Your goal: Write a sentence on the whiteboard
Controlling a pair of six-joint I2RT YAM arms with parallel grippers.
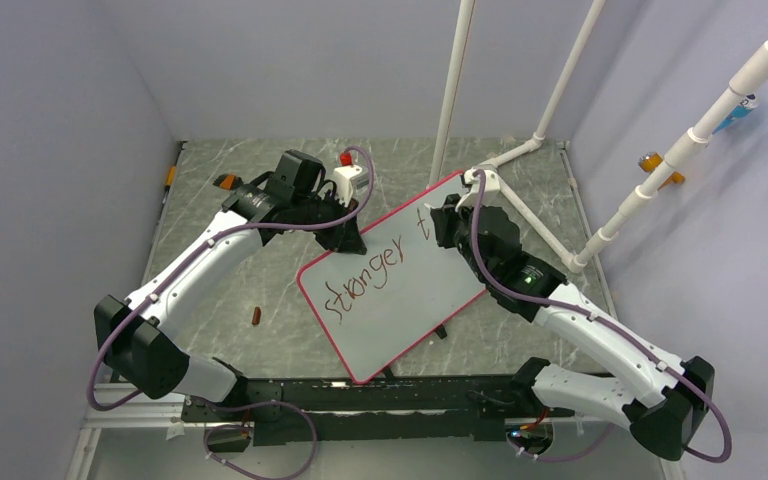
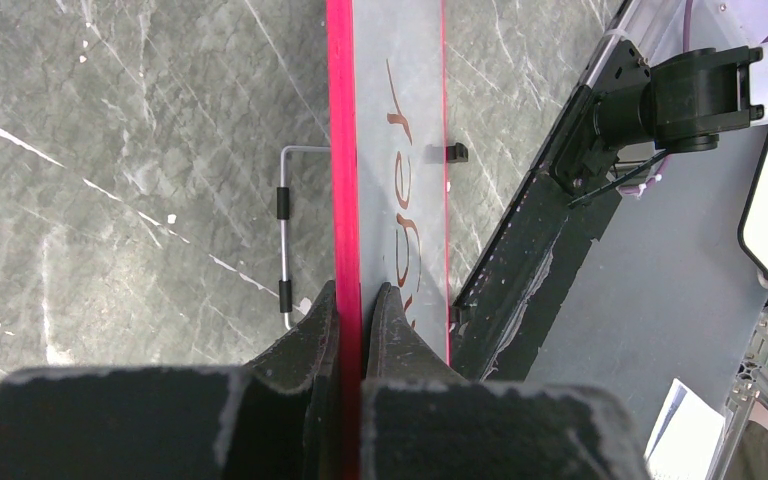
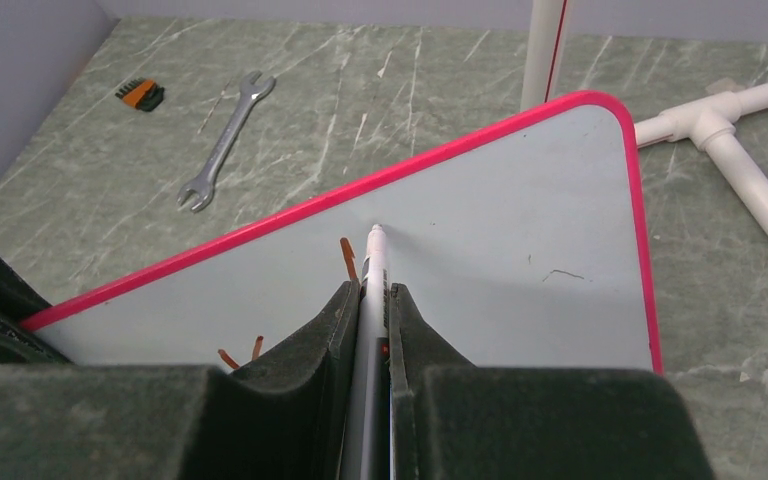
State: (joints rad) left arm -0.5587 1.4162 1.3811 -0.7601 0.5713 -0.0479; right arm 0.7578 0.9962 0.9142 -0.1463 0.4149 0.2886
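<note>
Whiteboard [image 1: 415, 310] sits mid-table, angled, bearing a partial sentence [image 1: 370, 280], "stronger t". Left gripper [image 2: 352, 300] pinches its red rim at the far-left edge; right gripper [image 3: 370, 295] clamps a marker [image 3: 374, 255], tip at the white surface. Thin, stiff and glossy, it likely slides easily, so an edge grip suits it.

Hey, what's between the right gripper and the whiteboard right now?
A white marker, clamped in the right gripper, points its tip at the whiteboard beside a red stroke. The right wrist view shows it; whether the tip touches is unclear.
</note>
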